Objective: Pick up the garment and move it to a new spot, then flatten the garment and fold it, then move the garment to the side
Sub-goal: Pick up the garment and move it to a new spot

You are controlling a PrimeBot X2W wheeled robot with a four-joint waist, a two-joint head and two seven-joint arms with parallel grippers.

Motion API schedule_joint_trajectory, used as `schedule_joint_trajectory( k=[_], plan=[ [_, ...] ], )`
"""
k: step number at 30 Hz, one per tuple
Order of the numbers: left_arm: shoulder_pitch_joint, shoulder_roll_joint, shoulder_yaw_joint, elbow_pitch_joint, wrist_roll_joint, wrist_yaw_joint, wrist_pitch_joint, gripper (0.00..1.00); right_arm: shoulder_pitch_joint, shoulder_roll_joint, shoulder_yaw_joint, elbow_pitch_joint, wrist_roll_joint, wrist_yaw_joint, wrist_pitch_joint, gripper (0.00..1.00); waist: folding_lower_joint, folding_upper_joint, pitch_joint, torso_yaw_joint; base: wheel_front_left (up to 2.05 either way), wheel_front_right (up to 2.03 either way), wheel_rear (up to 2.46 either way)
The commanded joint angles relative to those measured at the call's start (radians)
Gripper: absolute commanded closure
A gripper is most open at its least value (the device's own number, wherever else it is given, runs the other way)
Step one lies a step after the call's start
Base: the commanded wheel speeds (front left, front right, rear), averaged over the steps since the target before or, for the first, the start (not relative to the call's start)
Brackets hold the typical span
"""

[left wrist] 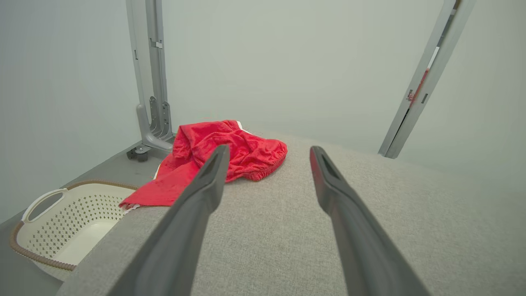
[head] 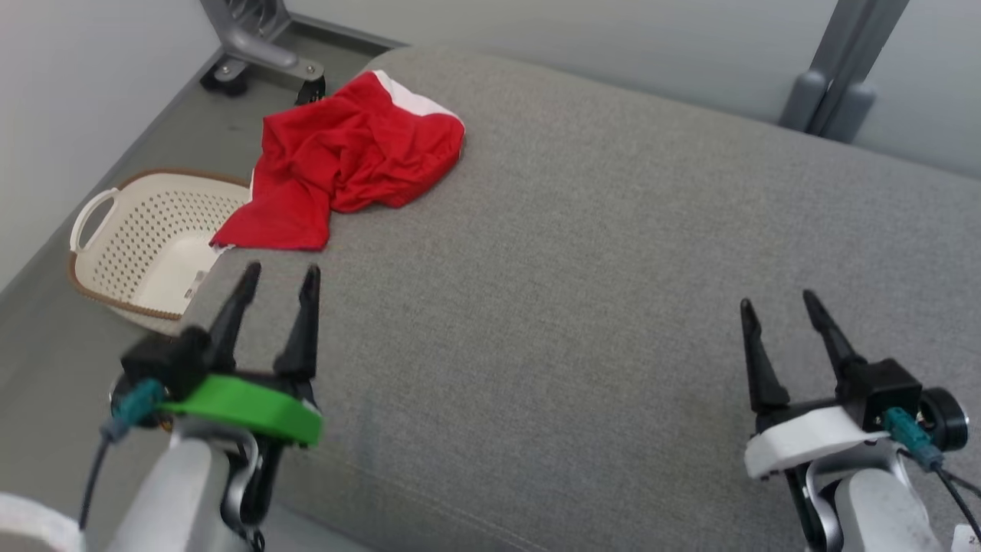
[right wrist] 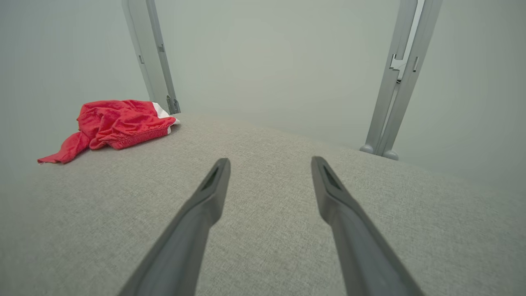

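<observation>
Nearest, the left gripper (head: 282,270) and right gripper (head: 776,300) hover over the grey cushion (head: 582,253), jaws spread and empty. Farther off, at the cushion's far-left edge, lies the crumpled red garment (head: 345,161), stretched near-left to far-right. It lies just ahead of the left gripper, the nearer one.

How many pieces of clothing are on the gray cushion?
1. A crumpled red garment lies at the far left corner of the cushion, one end reaching its edge by the white basket. Another could be bundled inside; I cannot tell.
</observation>
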Motion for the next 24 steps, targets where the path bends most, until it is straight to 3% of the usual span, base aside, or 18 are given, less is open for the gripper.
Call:
schedule_joint_trajectory(
  k=[1,8,15,24],
  plan=[
    [-0.094,0.015,-0.035,0.025,-0.049,0.000,0.000,0.00,-0.043,-0.009,-0.019,-0.013,-0.021,-0.001,-0.003,0.00,0.0000,0.0000,0.356,-0.175,0.00,0.00,0.00],
    [-0.422,0.105,-0.157,0.213,-0.264,0.000,0.000,0.00,-0.126,-0.008,-0.044,-0.073,-0.098,-0.001,-0.003,0.00,0.0000,0.0000,0.521,-0.216,0.00,0.00,0.00],
    [-0.627,0.149,-0.192,0.430,-0.419,0.000,0.000,0.00,-0.164,-0.011,-0.023,-0.105,-0.135,-0.001,0.004,0.00,0.0000,0.0000,0.566,-0.247,0.00,0.00,0.00],
    [-0.739,0.190,-0.238,0.603,-0.473,0.000,0.000,0.00,-0.152,-0.022,0.003,-0.106,-0.120,-0.002,0.040,0.00,0.0000,0.0000,0.564,-0.277,0.00,0.00,0.00]
  ],
)
